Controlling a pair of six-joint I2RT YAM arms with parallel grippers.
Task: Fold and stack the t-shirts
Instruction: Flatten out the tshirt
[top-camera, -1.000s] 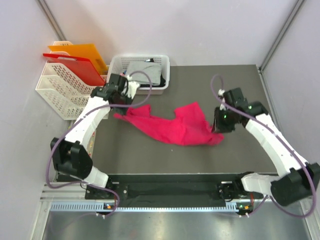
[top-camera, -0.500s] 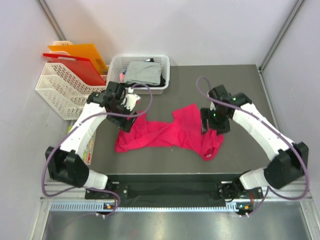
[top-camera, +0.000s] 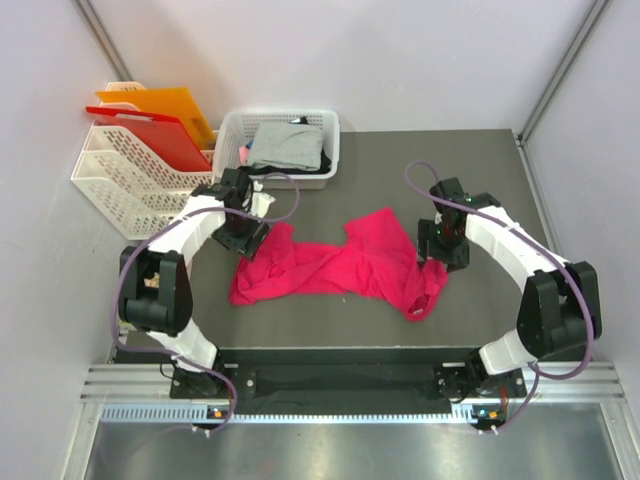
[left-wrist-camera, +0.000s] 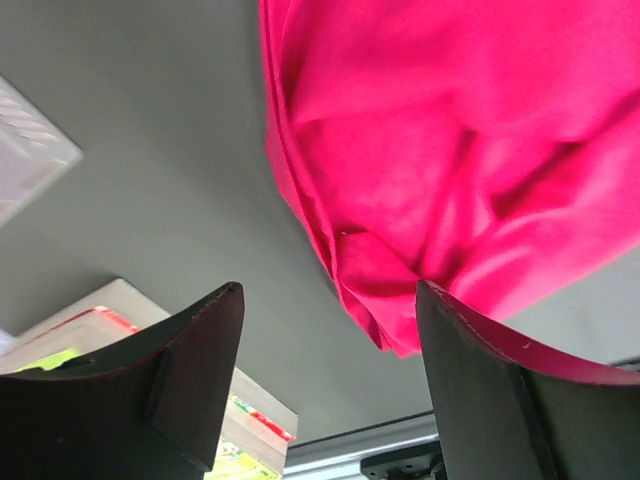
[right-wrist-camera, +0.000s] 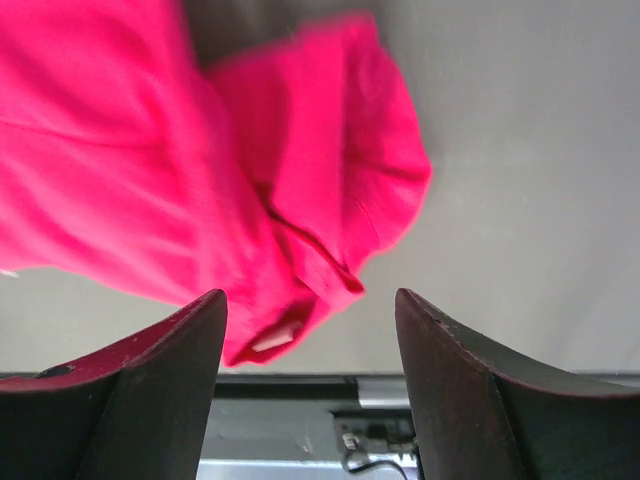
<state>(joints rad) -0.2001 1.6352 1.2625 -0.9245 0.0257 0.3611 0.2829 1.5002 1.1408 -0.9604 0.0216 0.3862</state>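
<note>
Dark table (top-camera: 500, 170), pale walls round it. The white basket (top-camera: 232, 125) at its far edge holds the grey t-shirt (top-camera: 280, 143) and black t-shirt (top-camera: 321, 157) out of the way, we judge. Nearward of the basket the pink-red t-shirt (top-camera: 340, 268) lies rumpled, unfolded. Left tool (top-camera: 245, 240), just nearward of the basket, and right tool (top-camera: 440, 255), nearward and rightward, hang spread over the shirt's ends, gripping nothing: placed, we think, to pull it flat.
</note>
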